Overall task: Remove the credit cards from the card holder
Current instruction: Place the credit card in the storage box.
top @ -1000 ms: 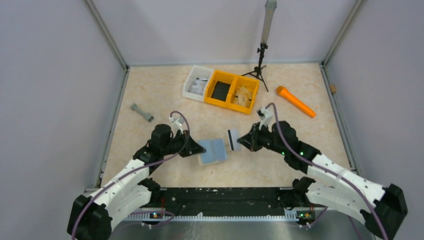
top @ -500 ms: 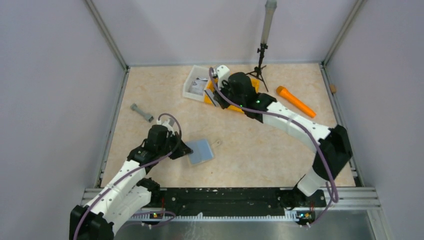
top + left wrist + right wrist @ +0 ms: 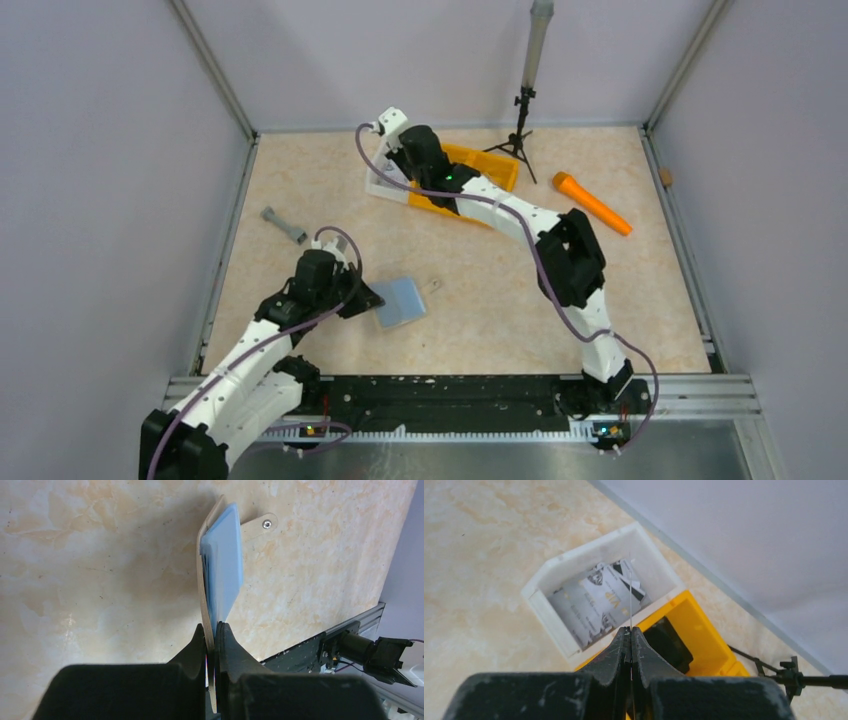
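Observation:
The card holder [image 3: 402, 302] is thin, with a blue-grey face [image 3: 226, 562] and a tan face [image 3: 202, 587]. It hangs edge-up just above the table, its snap strap [image 3: 267, 523] sticking out. My left gripper [image 3: 214, 628] is shut on its near edge, left of the holder in the top view [image 3: 370, 298]. A credit card [image 3: 630, 592], seen edge-on as a thin line, is pinched in my shut right gripper [image 3: 630, 631] over the white bin [image 3: 574, 562]. In that bin lie printed cards [image 3: 596, 602].
A yellow two-part bin [image 3: 696, 625] stands against the white bin [image 3: 380, 186] at the back. An orange cylinder [image 3: 592, 203] lies back right and a grey dumbbell-shaped piece [image 3: 284, 225] on the left. A small tripod [image 3: 520, 125] stands by the back wall.
My right arm has swung from the table's middle to the back with the card, across the yellow bin to over the white bin. The left gripper drew the holder slightly left, then stayed.

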You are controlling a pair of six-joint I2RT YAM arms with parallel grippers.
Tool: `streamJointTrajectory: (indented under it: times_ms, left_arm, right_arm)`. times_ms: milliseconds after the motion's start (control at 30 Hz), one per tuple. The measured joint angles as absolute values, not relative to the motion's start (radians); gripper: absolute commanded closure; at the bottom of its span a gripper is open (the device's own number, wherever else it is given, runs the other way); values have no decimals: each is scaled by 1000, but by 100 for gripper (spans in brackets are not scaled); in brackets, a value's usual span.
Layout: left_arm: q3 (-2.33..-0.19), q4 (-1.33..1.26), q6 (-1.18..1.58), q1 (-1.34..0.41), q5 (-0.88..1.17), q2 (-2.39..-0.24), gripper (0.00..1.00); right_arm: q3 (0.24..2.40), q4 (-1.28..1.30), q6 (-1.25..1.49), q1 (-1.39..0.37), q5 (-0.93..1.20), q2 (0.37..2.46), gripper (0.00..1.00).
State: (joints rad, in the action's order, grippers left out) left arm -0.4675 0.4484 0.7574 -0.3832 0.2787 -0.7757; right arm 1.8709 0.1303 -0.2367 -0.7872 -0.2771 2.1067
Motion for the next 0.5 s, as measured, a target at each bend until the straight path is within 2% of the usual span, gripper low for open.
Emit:
streamJointTrajectory:
  times_ms: [267,500]
  left_arm:
    - [-465,425,757,-380,281,-831,100]
    - [-459,391,756,-374,304,-873,100]
  right_arm:
    - [2107,-21,-359,-808,-418,2381,100]
    - [2234,-90,-470,-844,-537,2535,100]
